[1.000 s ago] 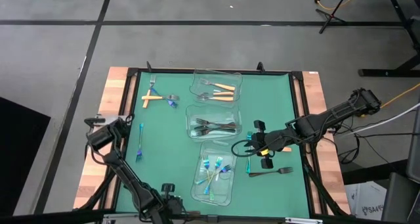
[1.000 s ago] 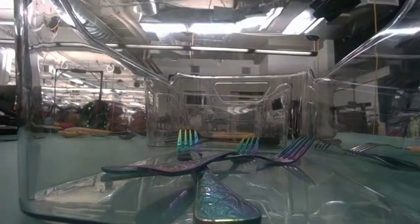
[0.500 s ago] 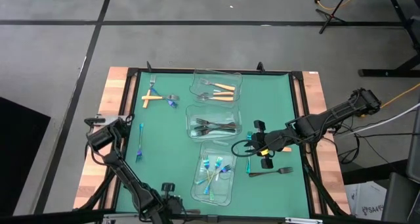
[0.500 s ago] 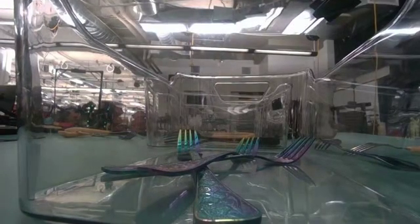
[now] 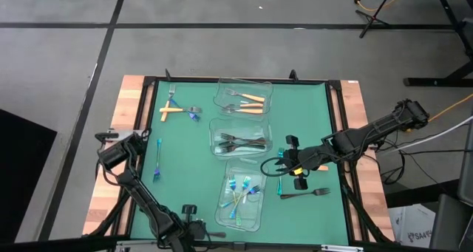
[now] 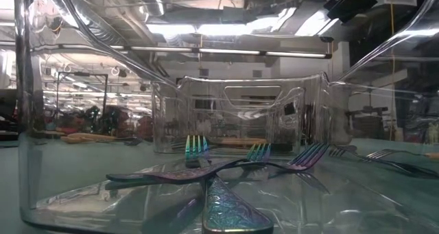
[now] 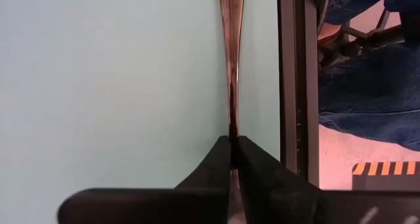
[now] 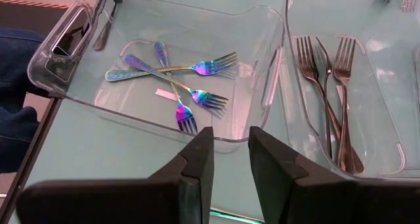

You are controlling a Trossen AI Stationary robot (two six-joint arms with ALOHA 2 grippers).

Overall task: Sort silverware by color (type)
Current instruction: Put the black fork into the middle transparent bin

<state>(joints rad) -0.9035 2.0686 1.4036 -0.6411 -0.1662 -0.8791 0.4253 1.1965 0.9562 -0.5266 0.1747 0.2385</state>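
My left gripper [image 7: 231, 140], at the table's six o'clock edge, is clamped on a thin dark fork [image 7: 231, 66] handle. So slim a pinch may let it swivel or slip on lifting. My right gripper [image 8: 230, 137] waits, jaws apart, toward four o'clock.

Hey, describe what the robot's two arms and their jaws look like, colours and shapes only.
Both arms are dark, jointed and slender. The left gripper has flat black jaws tapering like wedges from a black crossbar. The right gripper has broader black jaws with squared tips. Cables trail behind the right arm.
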